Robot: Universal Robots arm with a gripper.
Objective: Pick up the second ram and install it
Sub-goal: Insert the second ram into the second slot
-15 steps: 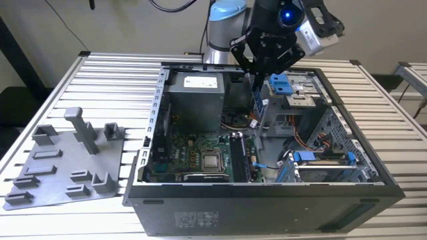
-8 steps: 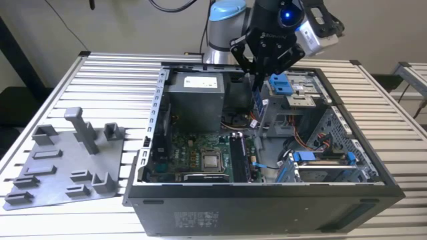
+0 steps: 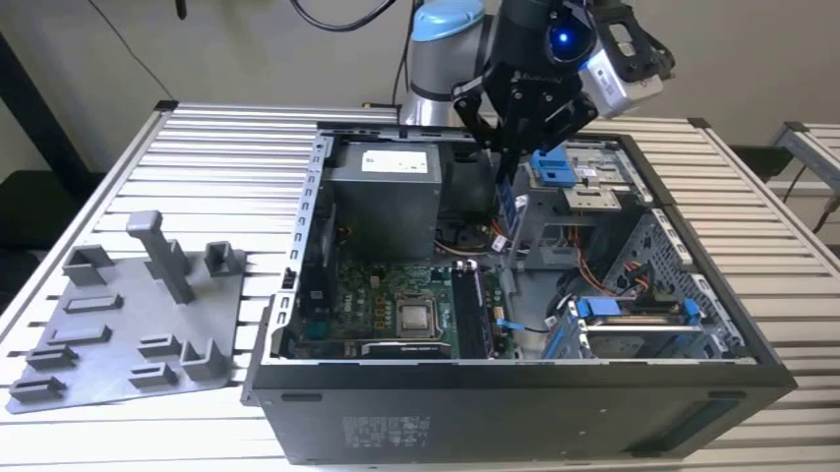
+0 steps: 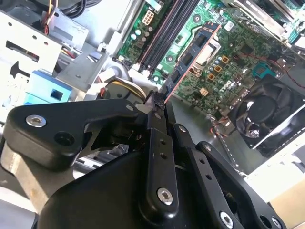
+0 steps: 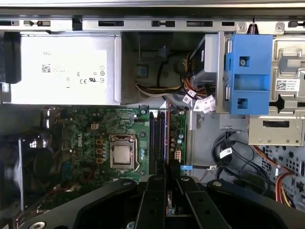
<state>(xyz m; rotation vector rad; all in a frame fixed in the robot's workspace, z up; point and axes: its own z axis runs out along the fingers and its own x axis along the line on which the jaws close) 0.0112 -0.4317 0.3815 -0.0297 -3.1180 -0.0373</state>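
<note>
End effector [image 4: 157, 102] is clamped on one end of the memory stick [image 4: 190, 62]. The stick hangs on edge inside the open computer case [image 3: 525, 413], above the motherboard [image 5: 86, 133], near the memory slots [image 5: 157, 138]. Pick-up done. Stick not yet seated in a slot.

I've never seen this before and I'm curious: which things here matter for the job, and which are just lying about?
In the job: second ram, held by shut jaws; memory slots.
Lying about: grey peg plate, power supply, processor.
</note>
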